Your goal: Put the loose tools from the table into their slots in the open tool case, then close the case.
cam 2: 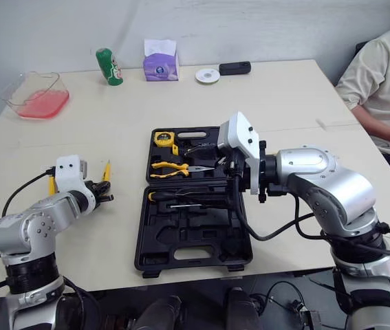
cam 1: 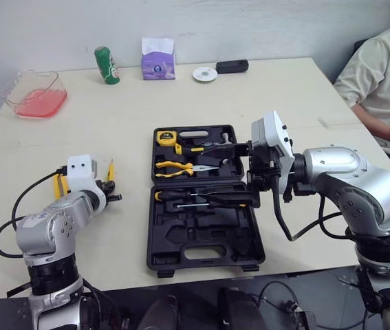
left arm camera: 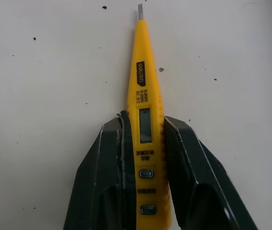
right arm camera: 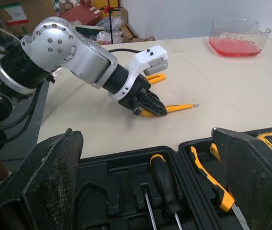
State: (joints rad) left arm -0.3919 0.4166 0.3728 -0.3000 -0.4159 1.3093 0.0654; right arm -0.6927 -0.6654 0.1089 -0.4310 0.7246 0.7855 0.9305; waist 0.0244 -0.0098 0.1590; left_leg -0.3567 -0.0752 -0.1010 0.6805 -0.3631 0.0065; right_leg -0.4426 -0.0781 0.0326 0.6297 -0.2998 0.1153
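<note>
The black tool case (cam 1: 205,237) lies open mid-table, holding a tape measure (cam 1: 166,137), yellow-handled pliers (cam 1: 174,166) and screwdrivers (cam 1: 201,196). A yellow tester pen (left arm camera: 144,96) lies flat on the table to the left of the case, tip pointing away from me. My left gripper (cam 1: 110,191) is shut on its rear half, one finger against each side. A second yellow tool (cam 1: 60,185) lies on the table partly hidden by the left wrist. My right gripper (right arm camera: 145,133) hovers over the case's right side, open wide with nothing between its fingers.
At the back stand a clear bowl of red liquid (cam 1: 35,95), a green can (cam 1: 106,65), a purple tissue pack (cam 1: 157,62), a white disc (cam 1: 205,74) and a black device (cam 1: 232,66). A person (cam 1: 380,75) sits at the right edge.
</note>
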